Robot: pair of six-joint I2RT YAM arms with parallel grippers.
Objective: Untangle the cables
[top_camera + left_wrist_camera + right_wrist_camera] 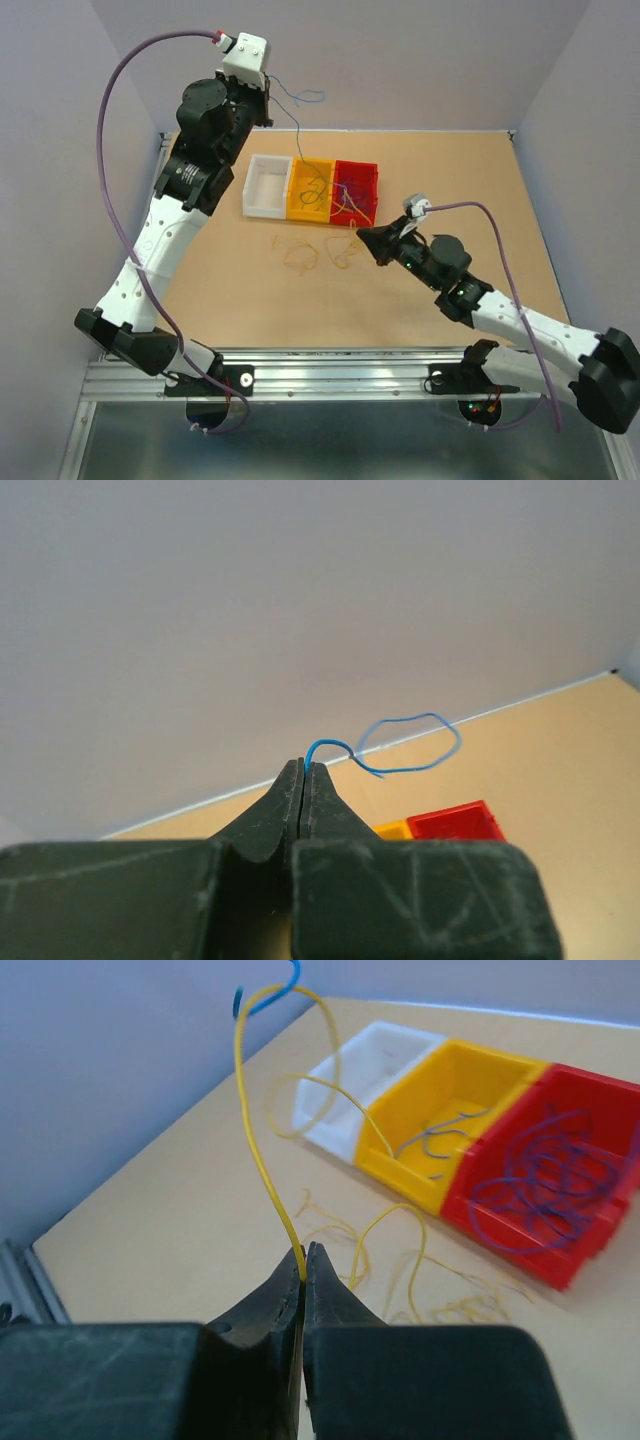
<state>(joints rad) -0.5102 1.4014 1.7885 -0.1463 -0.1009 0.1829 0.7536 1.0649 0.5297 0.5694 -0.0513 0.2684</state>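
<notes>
Top external | left gripper at 11 o'clock, pinched shut on blue cable | right gripper mid-table, clamping yellow cable | loose strands at 6 o'clock of yellow bin

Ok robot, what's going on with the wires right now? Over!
Left gripper shut on blue cable, held high. Right gripper shut on yellow cable, well above the table by red bin. Loose yellow strands on table below.
</notes>
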